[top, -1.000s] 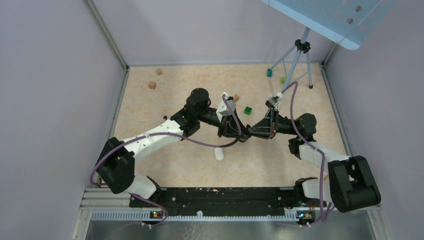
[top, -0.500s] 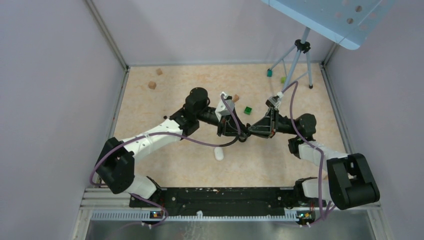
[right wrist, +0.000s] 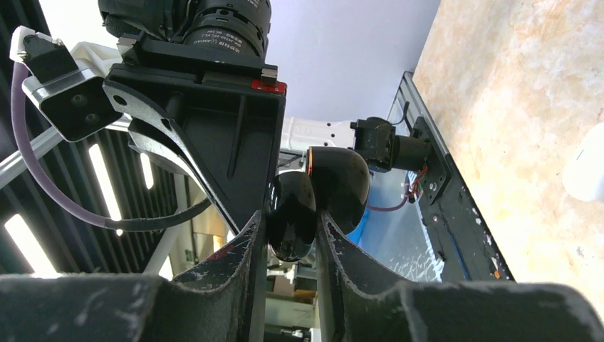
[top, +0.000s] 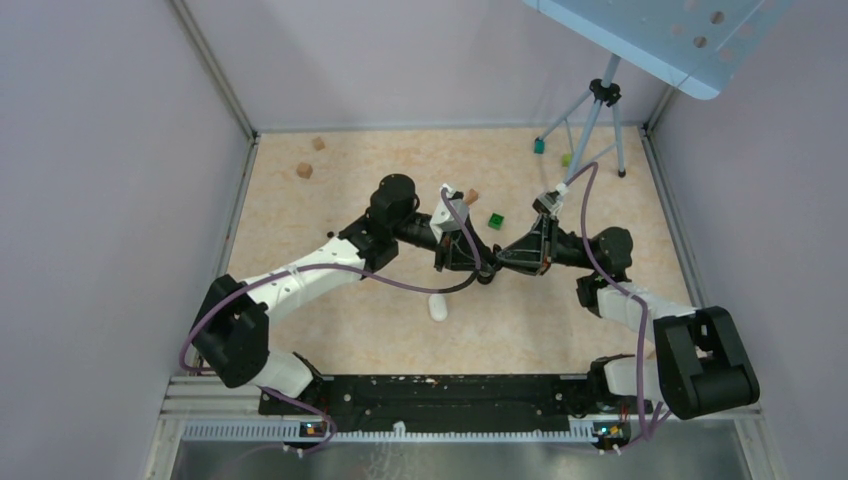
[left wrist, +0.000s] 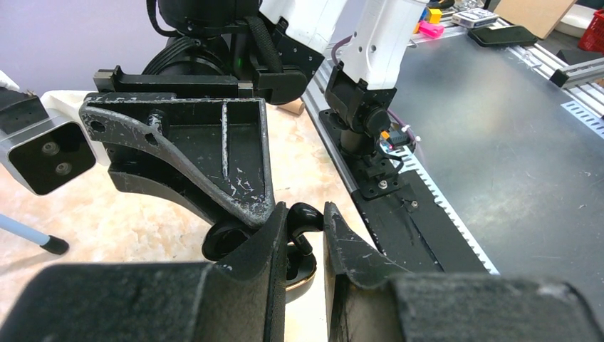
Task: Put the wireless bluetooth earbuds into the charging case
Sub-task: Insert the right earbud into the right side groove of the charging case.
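Observation:
Both grippers meet in mid-air over the middle of the table. My left gripper (left wrist: 305,214) (top: 478,274) is shut on a glossy black earbud (left wrist: 308,218), pinched by its head with the stem pointing down. Directly under it is the black charging case (left wrist: 313,274), open, with a gold rim, and the stem tip sits at its well. My right gripper (right wrist: 290,222) (top: 497,266) is shut on that case (right wrist: 290,210), whose lid (right wrist: 340,182) stands open beside the fingers. No other earbud shows.
A small white object (top: 438,307) (right wrist: 587,171) lies on the table below the grippers. A green cube (top: 496,220), brown blocks (top: 304,170) and a tripod (top: 600,110) stand further back. The arms' base rail (top: 440,392) runs along the near edge.

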Robot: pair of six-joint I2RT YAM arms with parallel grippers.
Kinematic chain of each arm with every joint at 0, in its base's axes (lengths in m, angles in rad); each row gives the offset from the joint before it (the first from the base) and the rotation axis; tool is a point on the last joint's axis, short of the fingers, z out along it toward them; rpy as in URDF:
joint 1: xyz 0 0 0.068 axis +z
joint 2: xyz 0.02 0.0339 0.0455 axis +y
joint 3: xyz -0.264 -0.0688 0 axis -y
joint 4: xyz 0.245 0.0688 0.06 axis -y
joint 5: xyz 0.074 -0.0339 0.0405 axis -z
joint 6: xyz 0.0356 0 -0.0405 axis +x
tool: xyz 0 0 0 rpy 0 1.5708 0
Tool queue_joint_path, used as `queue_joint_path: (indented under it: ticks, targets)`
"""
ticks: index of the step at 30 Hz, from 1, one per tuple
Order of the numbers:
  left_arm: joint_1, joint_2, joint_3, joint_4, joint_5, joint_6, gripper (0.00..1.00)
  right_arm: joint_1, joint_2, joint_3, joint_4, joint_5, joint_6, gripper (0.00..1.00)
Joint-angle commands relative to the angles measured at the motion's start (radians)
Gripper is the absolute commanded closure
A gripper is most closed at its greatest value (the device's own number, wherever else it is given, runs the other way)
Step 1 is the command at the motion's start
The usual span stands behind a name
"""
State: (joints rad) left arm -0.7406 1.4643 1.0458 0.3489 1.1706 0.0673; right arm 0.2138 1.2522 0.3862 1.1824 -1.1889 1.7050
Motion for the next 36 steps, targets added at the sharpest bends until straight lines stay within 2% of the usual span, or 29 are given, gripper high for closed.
queue_joint_path:
  ticks: [1,6,25,31,36]
  targets:
    - [0.015,-0.012,0.045,-0.022,-0.059,0.076,1.00,0.009,-0.010,0.017,0.094,-0.018,0.005,1.00]
    - [0.015,-0.008,0.069,-0.103,-0.056,0.130,1.00,0.009,-0.008,0.018,0.097,-0.015,0.008,1.00]
    - [0.015,-0.062,0.086,-0.195,-0.068,0.202,1.00,0.013,-0.025,0.018,0.082,0.009,0.011,1.00]
    - [0.015,-0.057,0.080,-0.182,-0.069,0.202,1.00,0.015,-0.035,0.019,0.072,0.013,0.009,1.00]
    - [0.017,-0.072,0.035,-0.091,-0.106,0.162,1.00,0.014,-0.047,0.015,0.063,0.017,0.005,1.00]
